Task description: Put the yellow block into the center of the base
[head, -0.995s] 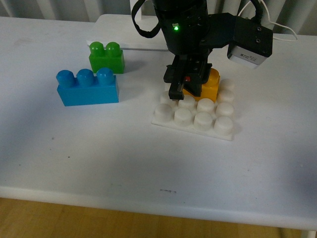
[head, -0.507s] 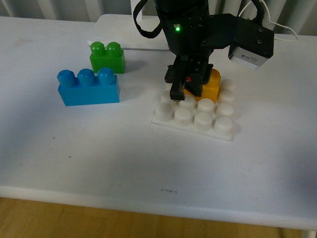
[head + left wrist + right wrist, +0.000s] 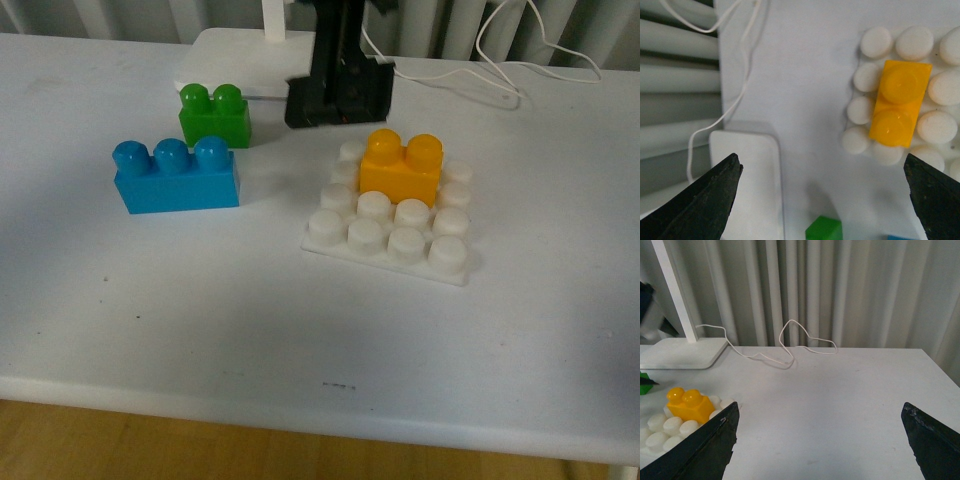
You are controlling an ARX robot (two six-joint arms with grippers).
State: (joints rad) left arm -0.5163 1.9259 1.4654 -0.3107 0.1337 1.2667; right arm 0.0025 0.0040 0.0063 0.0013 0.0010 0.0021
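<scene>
The yellow block [image 3: 402,165] stands upright on the white studded base [image 3: 388,243], over its back middle studs, with nothing holding it. My left gripper [image 3: 338,103] hangs open above the table just behind the base, apart from the block. In the left wrist view the yellow block [image 3: 900,109] lies on the base [image 3: 875,42] beyond my open left gripper [image 3: 822,200], nothing between the fingers. The right wrist view shows the yellow block [image 3: 687,402] and the base [image 3: 660,432] far to one side of my open, empty right gripper [image 3: 820,440].
A blue three-stud brick [image 3: 176,178] and a green two-stud brick [image 3: 215,115] stand left of the base. A white lamp foot [image 3: 235,55] with a post sits at the back, and a white cable [image 3: 500,70] trails to its right. A curtain [image 3: 840,290] hangs behind the table.
My left gripper has let go of the yellow block and risen up and back, away from the base. The block stays seated on the studs.
</scene>
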